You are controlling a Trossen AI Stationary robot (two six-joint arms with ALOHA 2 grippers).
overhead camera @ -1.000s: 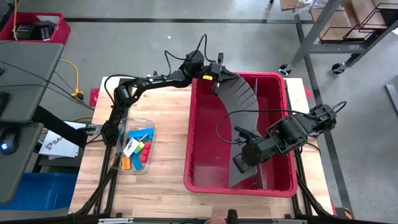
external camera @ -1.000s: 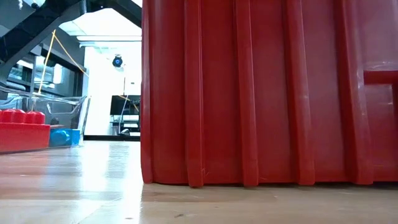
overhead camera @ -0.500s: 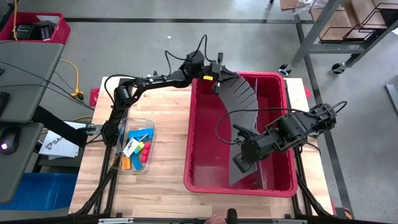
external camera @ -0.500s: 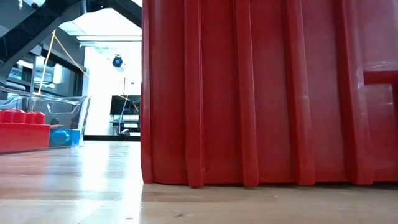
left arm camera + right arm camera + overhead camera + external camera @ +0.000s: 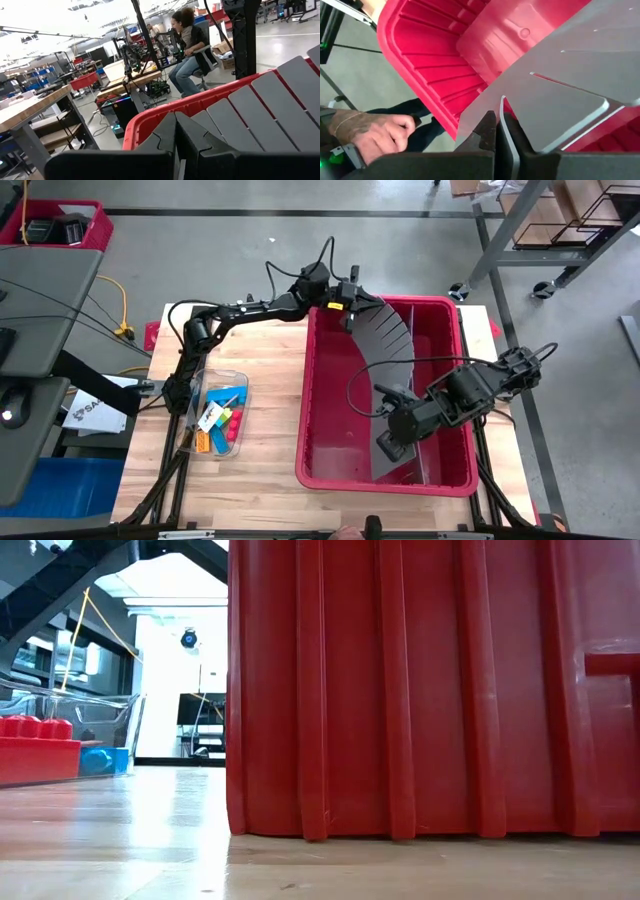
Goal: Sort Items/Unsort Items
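A long grey slotted divider sheet [image 5: 388, 345] stands on edge in a curve inside the big red bin [image 5: 305, 405]. My left gripper [image 5: 346, 308] is shut on its far end by the bin's far rim. My right gripper [image 5: 390, 442] is shut on its near end inside the bin. The items, small orange, blue, yellow, red and green pieces [image 5: 222, 420], lie in a clear tub [image 5: 240, 380] on the table left of the bin; no gripper is near them. The low view shows the bin's ribbed wall [image 5: 400, 690] and a red block [image 5: 35, 745]. My left gripper pinches the divider's far end [image 5: 200, 127] between its two shut fingers, reaching level over the bin's far rim; the fingers themselves hide the exact spot. The sheet runs away from the fingers on edge, its slats fanned out. My right gripper pinches the thin edge of the divider's near end [image 5: 501, 102] between its two fingers, coming steeply from above. One layer of sheet sits in the fingers. The sheet stands bent in a curve inside the bin.
A person's hand [image 5: 370, 132] shows just outside the bin's near wall in the right wrist view. Another person sits at a bench [image 5: 190, 45] beyond the table. Bare wooden table top [image 5: 265, 460] lies between tub and bin.
My right gripper has rolled a little about its own line while staying on the divider's near end, which has turned slightly with it. The left gripper and the tub of items have kept still.
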